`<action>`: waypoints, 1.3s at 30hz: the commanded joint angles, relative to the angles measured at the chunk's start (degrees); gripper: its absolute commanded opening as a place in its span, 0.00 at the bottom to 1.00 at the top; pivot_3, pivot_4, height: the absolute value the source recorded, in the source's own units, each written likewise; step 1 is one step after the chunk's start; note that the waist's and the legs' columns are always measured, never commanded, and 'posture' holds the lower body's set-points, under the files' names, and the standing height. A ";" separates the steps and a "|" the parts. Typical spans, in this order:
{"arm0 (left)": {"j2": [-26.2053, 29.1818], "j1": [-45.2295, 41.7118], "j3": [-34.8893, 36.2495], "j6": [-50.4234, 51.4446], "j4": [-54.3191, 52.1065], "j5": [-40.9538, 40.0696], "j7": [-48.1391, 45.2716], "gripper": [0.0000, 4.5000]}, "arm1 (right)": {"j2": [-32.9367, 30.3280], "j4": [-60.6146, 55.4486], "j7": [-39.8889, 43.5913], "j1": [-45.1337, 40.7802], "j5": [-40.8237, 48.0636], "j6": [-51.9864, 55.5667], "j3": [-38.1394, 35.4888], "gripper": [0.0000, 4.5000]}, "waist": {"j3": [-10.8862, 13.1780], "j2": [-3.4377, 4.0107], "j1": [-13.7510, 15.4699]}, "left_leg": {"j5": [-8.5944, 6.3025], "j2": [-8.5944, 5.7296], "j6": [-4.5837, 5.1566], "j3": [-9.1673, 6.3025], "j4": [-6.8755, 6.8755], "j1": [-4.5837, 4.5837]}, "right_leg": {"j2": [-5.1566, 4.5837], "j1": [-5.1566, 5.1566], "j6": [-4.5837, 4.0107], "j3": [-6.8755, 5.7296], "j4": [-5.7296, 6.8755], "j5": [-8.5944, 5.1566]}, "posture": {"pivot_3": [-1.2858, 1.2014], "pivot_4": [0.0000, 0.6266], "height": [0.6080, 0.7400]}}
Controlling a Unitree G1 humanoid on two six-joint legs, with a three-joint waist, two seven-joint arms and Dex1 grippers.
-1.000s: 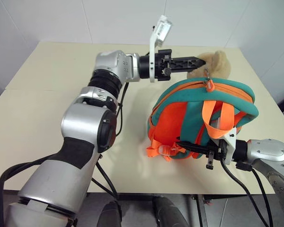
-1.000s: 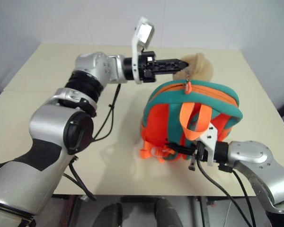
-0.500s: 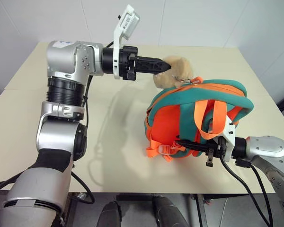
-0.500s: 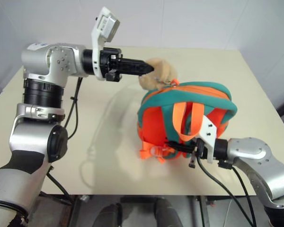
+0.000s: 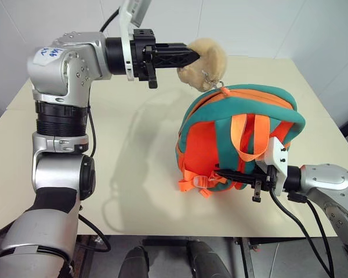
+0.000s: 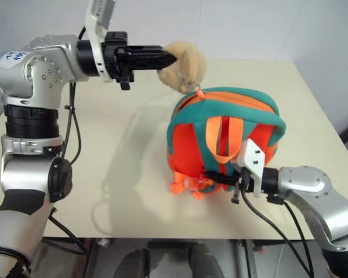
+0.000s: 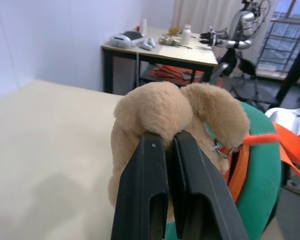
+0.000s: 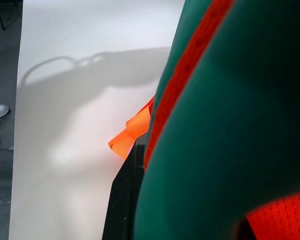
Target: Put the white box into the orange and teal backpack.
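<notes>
- While the backpack (image 5: pixel 238 139) stands upright right of centre in the head views, its orange back panel and straps face the camera and its teal-edged top curves across the upper middle.
- The left gripper (image 5: pixel 192 56) reaches level from the upper left of the frame toward the right, above the table (image 5: pixel 133 150).
- Its two black fingers (image 7: pixel 150 195) lie pressed together, pinching the tan plush charm (image 5: pixel 206 62).
- The charm hangs off the fingertips just above the backpack's top left edge, joined to the zip by a small metal ring (image 7: pixel 221 149).
- In the left wrist view the plush bulges over both fingertips, with the orange zip line and teal fabric just behind it.
- The right gripper (image 5: pixel 220 174) comes in from the lower right, lying low against the foot of the backpack.
- Its fingers sit nearly closed around the orange strap ends (image 5: pixel 194 182) at the bottom; whether they truly clamp the webbing I cannot tell.
- In the right wrist view teal fabric presses close against a black finger (image 8: pixel 122 200), with an orange strap tip (image 8: pixel 130 135) poking out beside it.
- I cannot tell where the white box is.
</notes>
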 commanded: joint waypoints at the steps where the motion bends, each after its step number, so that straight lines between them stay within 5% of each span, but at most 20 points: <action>1: 2.63 0.81 2.48 -4.78 -4.24 -1.65 -0.39 0.00 | 0.15 -1.23 0.22 0.84 0.02 -0.51 -0.07 0.03 | 0.00 0.00 0.03 | 0.00 0.00 0.00 0.00 0.00 0.00 | -0.01 0.01 0.00 0.00 -0.01 0.00 | 0.52 0.24 1.00; 14: 11.17 8.75 2.11 -16.66 -8.14 -1.25 -3.27 0.00 | -0.28 -1.33 0.12 1.22 0.39 -0.24 -0.61 0.03 | 0.00 0.00 0.07 | 0.00 0.00 0.00 0.01 0.07 0.02 | -0.02 0.03 0.00 0.00 0.02 0.00 | 0.52 0.24 1.00; 25: 11.84 13.38 -1.25 -31.32 -4.99 5.37 -2.21 0.00 | 1.25 -0.03 -0.58 0.41 1.48 0.34 -0.94 0.03 | 0.00 0.00 0.13 | 0.00 0.00 0.01 0.01 0.11 0.00 | -0.01 0.03 0.00 0.00 0.02 0.01 | 0.52 0.24 1.00; 39: 11.24 17.30 -11.20 -36.23 -0.85 11.88 -8.33 0.00 | 1.44 1.31 -0.58 -1.17 0.47 0.50 0.00 0.03 | 0.00 0.01 0.14 | 0.00 0.00 0.02 0.02 0.14 0.01 | -0.01 0.05 0.00 0.00 0.03 0.01 | 0.52 0.24 1.00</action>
